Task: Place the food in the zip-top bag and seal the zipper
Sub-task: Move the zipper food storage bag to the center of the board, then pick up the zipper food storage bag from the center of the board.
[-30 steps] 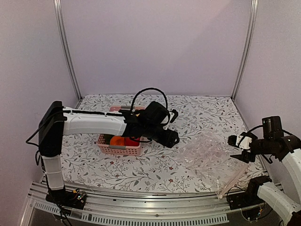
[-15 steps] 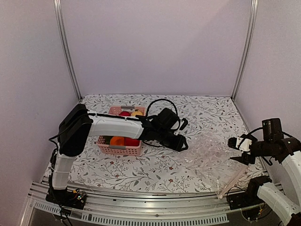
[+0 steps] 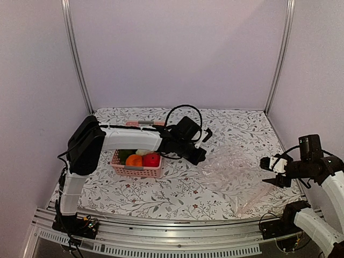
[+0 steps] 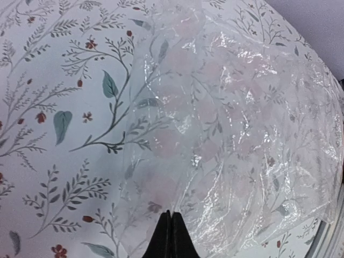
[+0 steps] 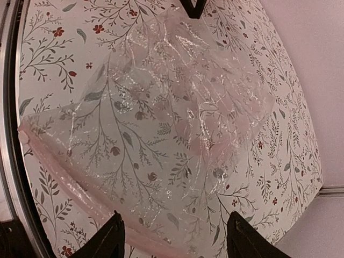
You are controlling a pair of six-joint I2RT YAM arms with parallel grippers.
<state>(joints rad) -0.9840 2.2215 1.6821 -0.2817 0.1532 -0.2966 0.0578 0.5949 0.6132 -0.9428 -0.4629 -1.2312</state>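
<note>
Food (image 3: 144,159) is sitting in the pink basket (image 3: 134,171) at the left of the desk (image 3: 161,200) (none bagged yet). Left fingers (image 3: 198,158) are pressed together, looks like they're pinching the zip-top bag (image 3: 236,180) by its left edge. The bag stretches off rightward, toward the spread right fingers (image 5: 174,242) hovering just beside its near-right end.

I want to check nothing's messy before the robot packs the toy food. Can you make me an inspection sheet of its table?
Surface: flowery cloth, lying flat.
Job's things: food in the pink basket; zip-top bag on the cloth, looks empty.
Clutter: nothing seen.
Grippers: left gripper shut at the bag's edge, a pinch cannot be told; right gripper open by the bag's opposite edge.
Cables: black loop above the left arm.
Surroundings: plain walls, metal posts.
</note>
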